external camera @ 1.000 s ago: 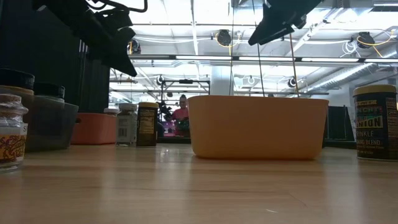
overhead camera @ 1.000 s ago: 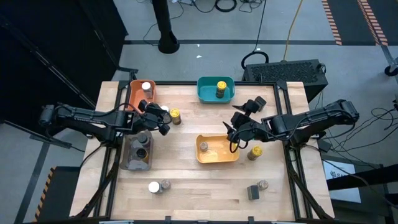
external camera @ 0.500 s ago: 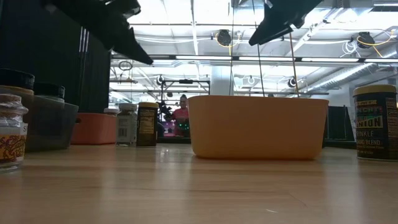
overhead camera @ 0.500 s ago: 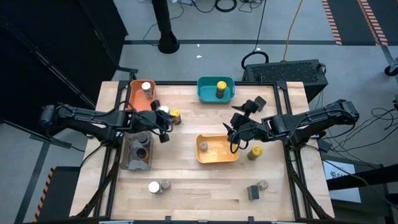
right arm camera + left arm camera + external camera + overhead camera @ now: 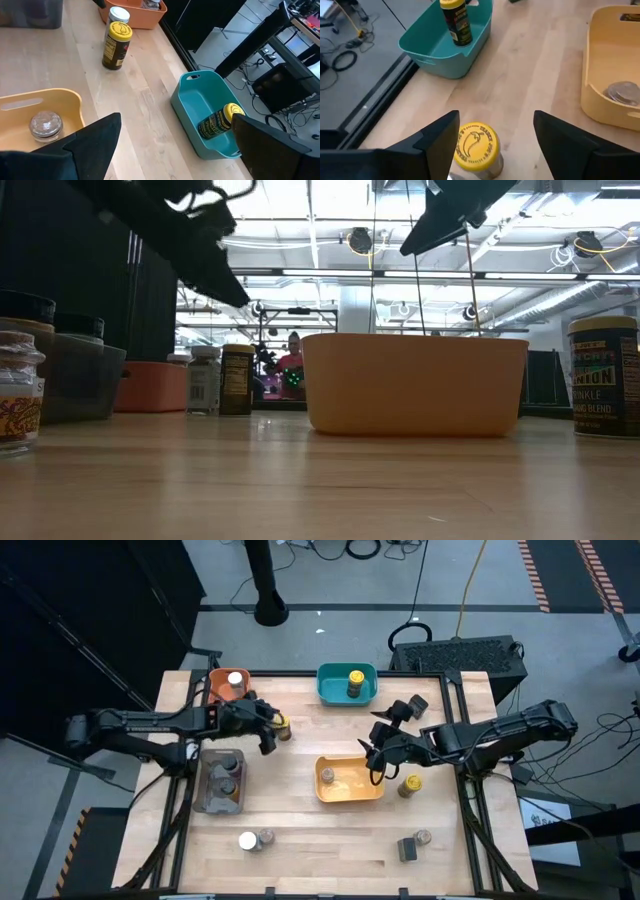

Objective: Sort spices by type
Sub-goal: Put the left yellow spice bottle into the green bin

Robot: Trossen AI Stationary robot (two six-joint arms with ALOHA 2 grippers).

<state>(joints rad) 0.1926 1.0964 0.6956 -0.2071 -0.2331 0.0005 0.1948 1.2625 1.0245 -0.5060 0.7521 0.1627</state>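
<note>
Far left, the orange bin (image 5: pixel 222 688) holds a white-lidded jar (image 5: pixel 235 681). Below it, the grey bin (image 5: pixel 221 783) holds two dark-lidded jars. The left gripper (image 5: pixel 268 728) hovers over the table just right of the orange bin, fingers spread, holding nothing; a yellow-lidded jar (image 5: pixel 476 149) stands upright right beneath it (the left wrist view shows the lid between the two fingers, untouched), with a white-lidded one beside it.

Near the front edge stand a white-lidded jar (image 5: pixel 247 840) and a grey-lidded one (image 5: pixel 266 837), side by side.

At the table's far middle, the teal bin (image 5: pixel 335 687) holds one yellow-lidded jar (image 5: pixel 355 681) upright. The yellow bin (image 5: pixel 348 797) at centre contains a clear-lidded jar (image 5: pixel 46 124).

The right gripper (image 5: pixel 375 753) hangs over the yellow bin's right rim, fingers wide apart and empty. Just right of that bin stands a yellow-lidded jar (image 5: pixel 409 784). Front right, two more jars (image 5: pixel 414 845) sit together.
</note>
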